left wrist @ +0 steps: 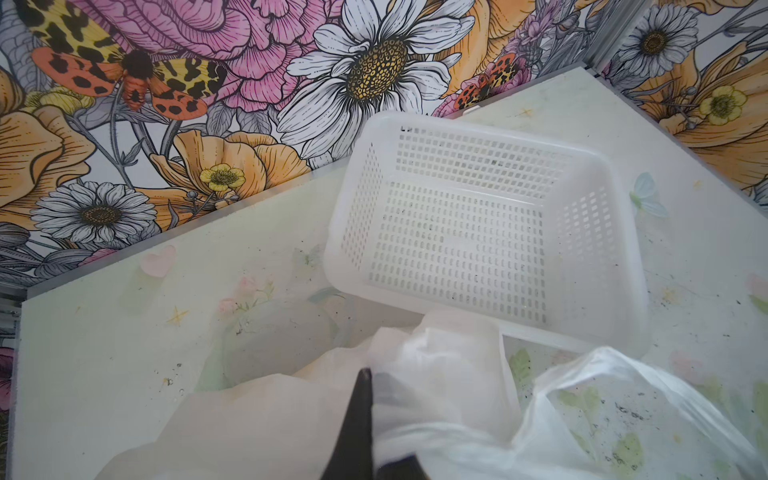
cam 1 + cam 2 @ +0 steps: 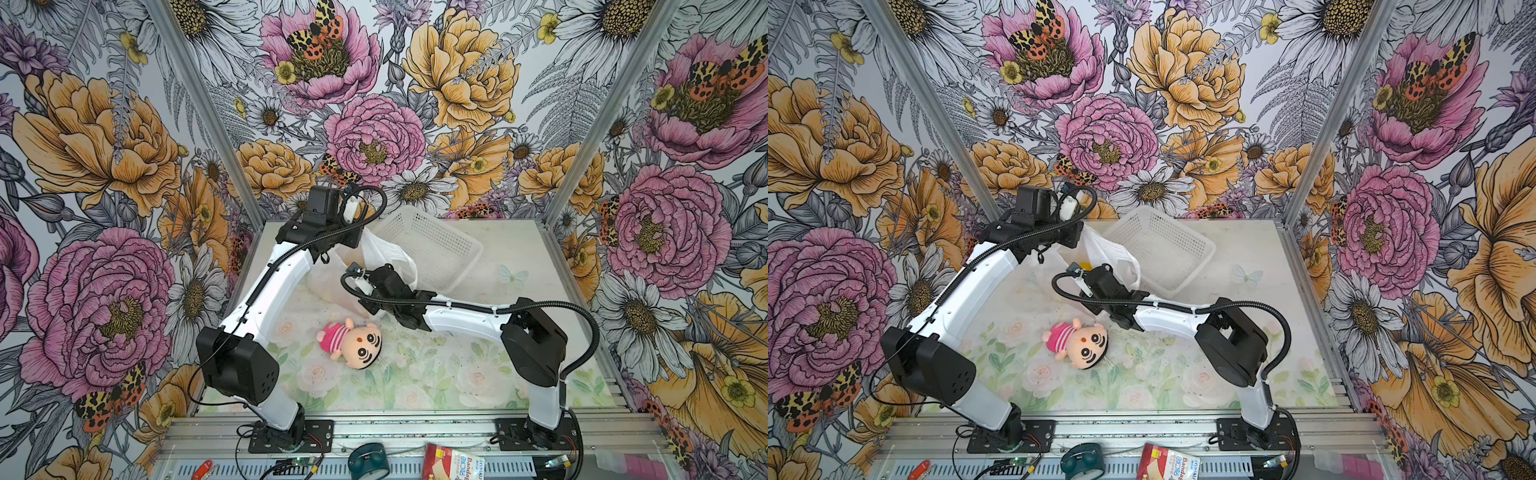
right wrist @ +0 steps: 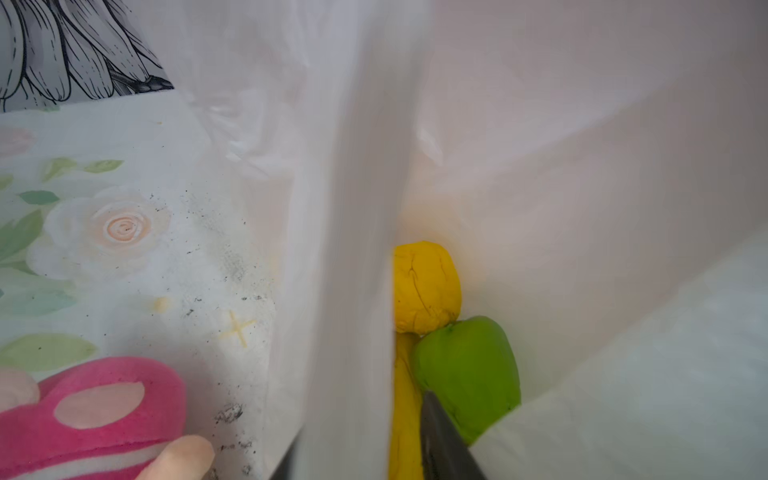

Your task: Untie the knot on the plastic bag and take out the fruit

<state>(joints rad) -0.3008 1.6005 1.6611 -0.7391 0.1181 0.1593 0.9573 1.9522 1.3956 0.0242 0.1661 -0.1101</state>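
"Bandag" on red packet (image 2: 453, 462)

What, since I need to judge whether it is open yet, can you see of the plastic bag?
The plastic bag is thin, crinkled, translucent white film with a loop handle. It lies on the table between the basket and the doll, one side drawn up where the left jaws pinch it. It is open: the right wrist view shows a yellow fruit and a green fruit inside, with one of the right jaws beside them. No knot is visible.
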